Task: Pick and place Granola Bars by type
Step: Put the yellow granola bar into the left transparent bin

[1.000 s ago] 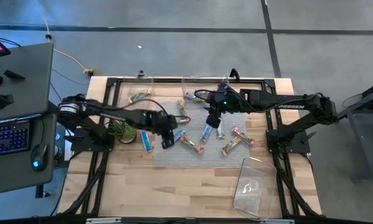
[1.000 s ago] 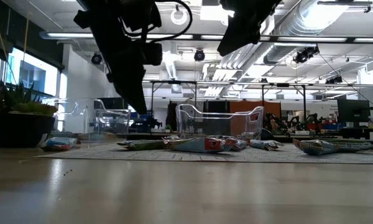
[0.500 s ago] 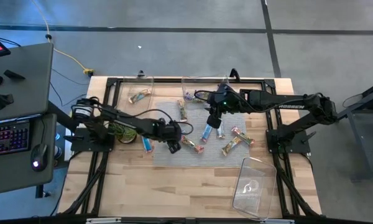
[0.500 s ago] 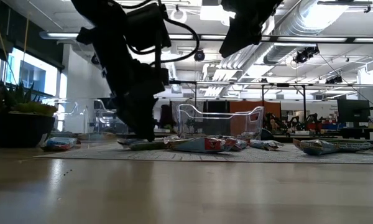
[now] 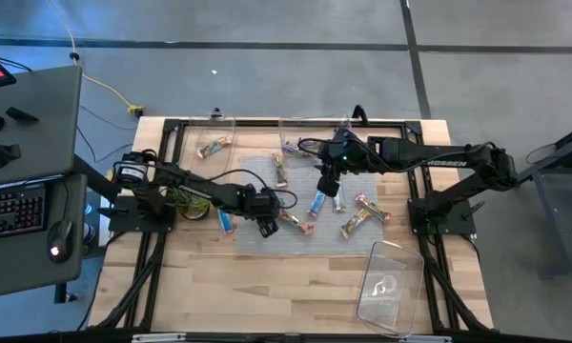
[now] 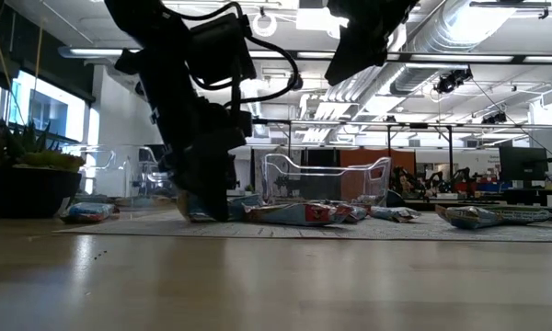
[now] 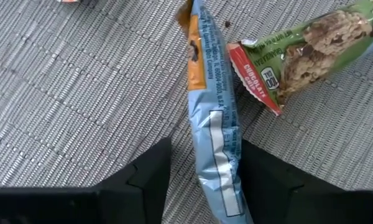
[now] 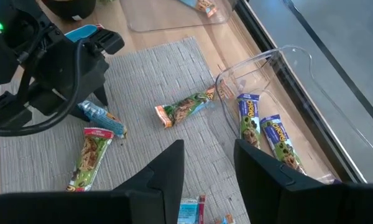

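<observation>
A: The left gripper (image 7: 202,180) is sitting low on the grey woven mat (image 5: 296,233) on the worktop (image 5: 267,286), its fingers (image 7: 146,171) standing wide on either side of a blue granola bar (image 7: 212,143) – not yet pinching it.

B: And the risk?
A: A green chocolate-chip bar (image 7: 298,50) is lying just beside the blue one, its red end almost touching. If the fingers are closing off-centre, they are likely nudging that neighbour or catching only the wrapper's edge – and a shiny wrapper is slipping easily.

B: The right gripper (image 8: 208,171)?
A: It is hovering above the mat near the clear bin (image 8: 280,81) holding two bars, fingers partly apart and holding nothing. The two arms are working close together, so crossing paths is the other worry.
</observation>
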Robot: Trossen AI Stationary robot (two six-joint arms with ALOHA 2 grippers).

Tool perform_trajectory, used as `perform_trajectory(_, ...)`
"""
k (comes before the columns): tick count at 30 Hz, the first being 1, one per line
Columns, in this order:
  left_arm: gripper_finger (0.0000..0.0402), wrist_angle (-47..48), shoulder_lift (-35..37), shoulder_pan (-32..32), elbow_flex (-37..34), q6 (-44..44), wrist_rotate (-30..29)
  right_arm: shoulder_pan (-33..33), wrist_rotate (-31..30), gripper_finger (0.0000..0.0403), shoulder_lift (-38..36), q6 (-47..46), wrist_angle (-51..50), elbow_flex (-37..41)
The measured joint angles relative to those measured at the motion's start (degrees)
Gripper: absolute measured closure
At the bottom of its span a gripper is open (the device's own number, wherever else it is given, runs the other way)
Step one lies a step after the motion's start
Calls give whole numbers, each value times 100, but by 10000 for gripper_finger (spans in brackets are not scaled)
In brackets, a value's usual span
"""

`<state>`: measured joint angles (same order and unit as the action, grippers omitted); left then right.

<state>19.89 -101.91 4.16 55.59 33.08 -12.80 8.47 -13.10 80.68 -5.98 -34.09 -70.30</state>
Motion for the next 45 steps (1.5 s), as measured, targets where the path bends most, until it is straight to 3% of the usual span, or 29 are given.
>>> perform_trajectory(5, 298, -3, 15, -6, 0, -76, 137, -1, 0, 279, 0, 0, 2, 0)
perform_trajectory(8, 333, 8, 121, -11, -10, -347, 523, 0, 0, 279, 0, 0, 2, 0)
perform_trajectory(13, 358, 467, 722, -194, -14, -757, 659, -1, 0, 279, 0, -38, 1, 0)
perform_trajectory(23, 352, 2605, 3058, -1620, -13, -1483, -1633, 0, -1, 279, 0, -151, 22, 0)
perform_trajectory(26, 351, 2906, 3704, -2312, -7, -1484, -1816, -2, -2, 279, 0, -151, 83, 0)
perform_trajectory(32, 351, 3031, 4167, -3850, -8, -1483, -1435, 0, -90, 279, 0, -144, 213, 0)
perform_trajectory(39, 351, 1988, 3825, -4998, -917, -2085, 673, 0, -87, 279, 0, -111, 208, 0)
perform_trajectory(45, 350, 1342, 3344, -5469, -1411, -2543, 608, 0, -44, 279, 0, -107, 197, 0)
